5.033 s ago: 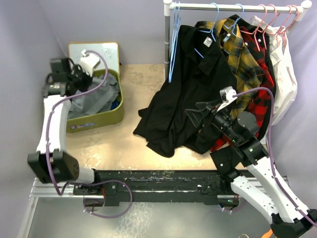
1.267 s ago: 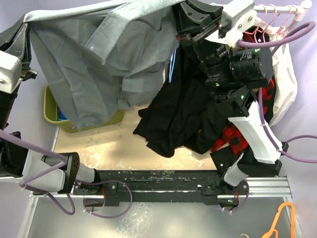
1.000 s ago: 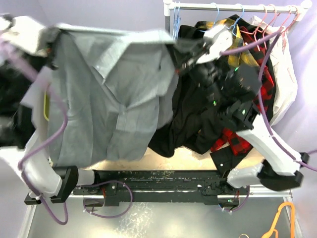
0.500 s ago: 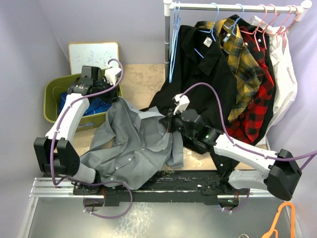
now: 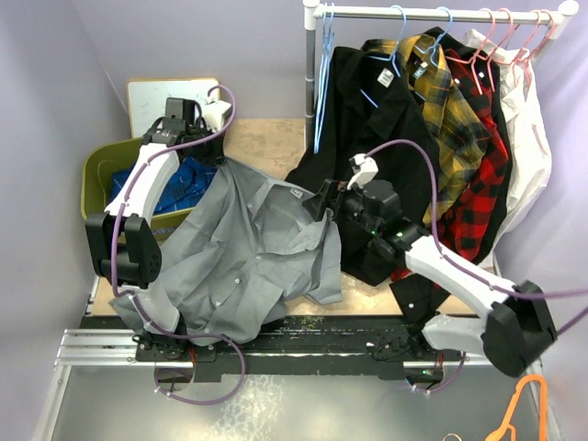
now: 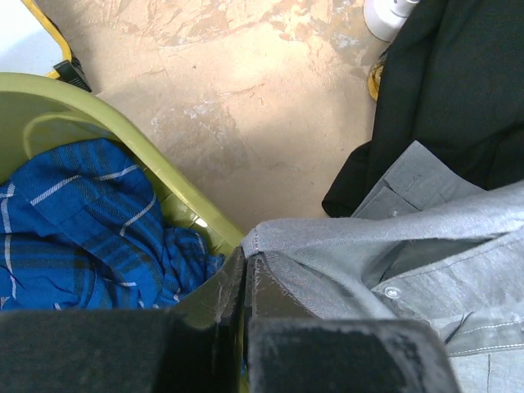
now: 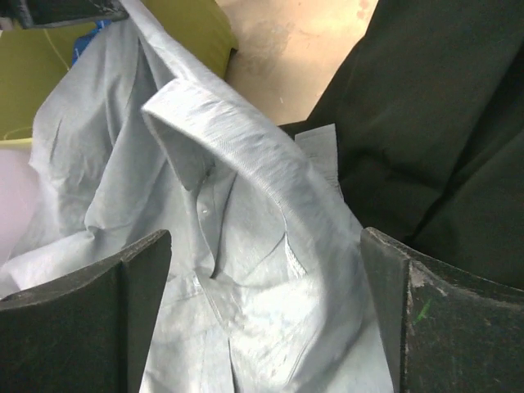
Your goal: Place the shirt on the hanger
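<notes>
Grey cloth sits pinched in the left jaws, closed tight on an edge of the shirt (image 5: pixel 248 248) beside the green bin (image 5: pixel 90 179). It lies crumpled across the bench (image 5: pixel 266 138), reaching over the near edge. Right jaws stand wide apart over its collar (image 7: pixel 237 139), gripping nothing.

Grey shirt (image 5: pixel 248 253): crumpled, buttons showing, spread over near-left part of table (image 5: pixel 266 138). Collar w/ white label (image 5: pixel 299 194) twd rear right, lower part reaches near edge, one corner raised at bin (image 5: pixel 92 175) rim. Light-blue hanger (image 5: pixel 319 92): empty, hooked at far-left end of rail (image 5: pixel 432 13).
</notes>
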`<action>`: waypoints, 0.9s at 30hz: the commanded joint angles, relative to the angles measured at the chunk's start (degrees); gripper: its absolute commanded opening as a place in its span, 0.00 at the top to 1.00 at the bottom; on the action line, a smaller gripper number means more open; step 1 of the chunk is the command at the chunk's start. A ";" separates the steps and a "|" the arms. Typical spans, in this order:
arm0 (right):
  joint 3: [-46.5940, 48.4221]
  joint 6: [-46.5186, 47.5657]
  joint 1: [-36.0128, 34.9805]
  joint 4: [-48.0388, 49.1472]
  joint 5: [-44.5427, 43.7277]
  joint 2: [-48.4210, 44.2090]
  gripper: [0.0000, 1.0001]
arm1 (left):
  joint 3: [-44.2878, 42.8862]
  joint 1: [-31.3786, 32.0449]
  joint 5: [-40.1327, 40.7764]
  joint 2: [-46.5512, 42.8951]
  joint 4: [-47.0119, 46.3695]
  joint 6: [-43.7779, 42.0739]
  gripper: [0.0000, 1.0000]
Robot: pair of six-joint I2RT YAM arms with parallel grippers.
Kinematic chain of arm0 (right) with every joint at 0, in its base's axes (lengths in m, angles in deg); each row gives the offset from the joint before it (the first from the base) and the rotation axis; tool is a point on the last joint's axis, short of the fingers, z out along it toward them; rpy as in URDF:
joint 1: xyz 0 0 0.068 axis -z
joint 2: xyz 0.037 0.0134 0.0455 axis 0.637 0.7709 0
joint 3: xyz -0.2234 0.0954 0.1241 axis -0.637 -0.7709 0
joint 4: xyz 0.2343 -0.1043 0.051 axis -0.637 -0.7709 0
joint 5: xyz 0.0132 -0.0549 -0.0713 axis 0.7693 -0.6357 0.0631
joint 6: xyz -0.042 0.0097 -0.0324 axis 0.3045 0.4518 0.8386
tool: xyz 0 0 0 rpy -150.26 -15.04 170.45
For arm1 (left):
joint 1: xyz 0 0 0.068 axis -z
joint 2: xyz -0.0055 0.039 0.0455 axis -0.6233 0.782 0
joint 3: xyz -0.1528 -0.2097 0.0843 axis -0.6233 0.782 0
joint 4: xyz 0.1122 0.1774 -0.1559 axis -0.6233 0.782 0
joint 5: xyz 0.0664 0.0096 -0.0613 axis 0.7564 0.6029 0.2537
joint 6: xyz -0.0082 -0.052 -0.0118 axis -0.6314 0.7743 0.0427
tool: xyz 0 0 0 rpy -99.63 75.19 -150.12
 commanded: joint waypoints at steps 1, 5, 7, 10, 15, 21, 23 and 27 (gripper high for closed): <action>2.92 8.01 0.00 -4.70 -2.24 -12.10 0.00 | -2.40 0.06 2.78 1.19 0.24 2.09 1.00; 5.85 8.08 -0.15 -9.22 -7.86 -22.86 0.00 | -1.59 0.06 2.82 0.71 0.69 2.78 1.00; 12.90 8.96 -0.16 -13.97 -12.90 -22.93 0.02 | -0.80 0.06 3.24 -0.33 0.45 2.55 1.00; 26.51 10.58 -0.12 -22.16 -19.61 -16.01 0.11 | -0.50 0.06 4.22 -1.55 1.08 1.36 1.00; 42.55 14.04 -0.05 -24.54 -20.79 -1.95 0.33 | -2.45 0.06 5.82 -5.79 4.75 -0.87 0.20; 55.43 16.86 -0.07 -24.97 -20.64 10.08 0.55 | -5.74 0.06 7.42 -13.86 9.44 -1.47 0.01; 57.51 17.46 -0.01 -24.27 -21.47 12.37 0.56 | -5.31 0.06 7.80 -17.08 9.50 -1.95 0.01; 59.06 18.58 0.38 -23.55 -24.47 15.35 0.57 | -3.70 0.06 8.43 -21.66 9.04 -4.03 0.00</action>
